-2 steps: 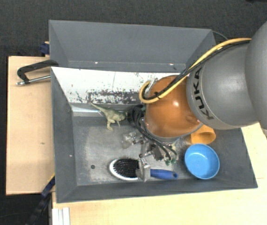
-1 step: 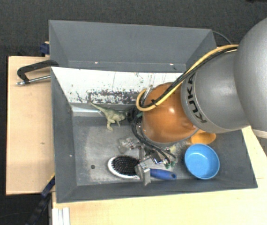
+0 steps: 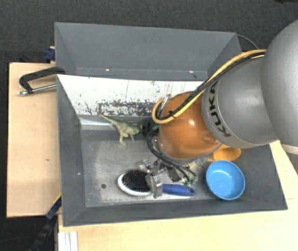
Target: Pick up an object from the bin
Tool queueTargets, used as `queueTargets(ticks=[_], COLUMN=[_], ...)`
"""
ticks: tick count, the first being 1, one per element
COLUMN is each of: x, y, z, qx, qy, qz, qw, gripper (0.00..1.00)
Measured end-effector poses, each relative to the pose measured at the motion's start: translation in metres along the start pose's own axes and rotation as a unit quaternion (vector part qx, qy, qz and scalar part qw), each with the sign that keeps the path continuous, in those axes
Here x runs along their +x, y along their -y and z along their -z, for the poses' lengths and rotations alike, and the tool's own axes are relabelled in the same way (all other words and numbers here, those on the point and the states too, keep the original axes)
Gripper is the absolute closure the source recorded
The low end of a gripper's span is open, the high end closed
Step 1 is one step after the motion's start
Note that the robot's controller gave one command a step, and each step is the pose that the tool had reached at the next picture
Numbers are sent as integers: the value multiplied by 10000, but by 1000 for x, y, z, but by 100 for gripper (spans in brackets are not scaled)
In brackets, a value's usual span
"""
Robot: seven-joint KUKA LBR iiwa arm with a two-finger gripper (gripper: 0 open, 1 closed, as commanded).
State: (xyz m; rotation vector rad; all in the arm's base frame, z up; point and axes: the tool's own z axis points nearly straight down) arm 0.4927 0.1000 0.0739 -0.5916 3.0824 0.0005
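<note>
Right, the gripper (image 3: 155,183) sits low at the front of the bin (image 3: 86,156), directly over the neck of a hairbrush (image 3: 133,183), where the white oval head meets the blue handle. It's a sensible spot: the narrowest, stiffest part of the brush, with the bristle pad on one side and the handle on the other. I can't tell from here whether it's open or closed, since the orange wrist cover (image 3: 183,132) and cabling crowd that area, so I won't call it a grasp.

The brush lies flat with bristles up, head to the left and handle pointing at the blue bowl (image 3: 225,180). The head is hard white plastic with a dense black bristle bed. The handle looks glossy and rounded, likely slippery.

The bowl is smooth plastic, upright, just right of the handle tip. An orange thing (image 3: 231,153) peeks out behind it, possibly another cup. A small tan toy dinosaur (image 3: 123,127) stands at the rear wall, well clear. The bin floor is scuffed bare metal, and the sloped walls funnel loose parts inward.
</note>
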Motion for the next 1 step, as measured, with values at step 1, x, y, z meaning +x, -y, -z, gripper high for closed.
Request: queueTargets(ticks=[1], x=[-14], y=[2], z=[184], qx=[11], qy=[59], qz=[588], qw=[9983], gripper=[100])
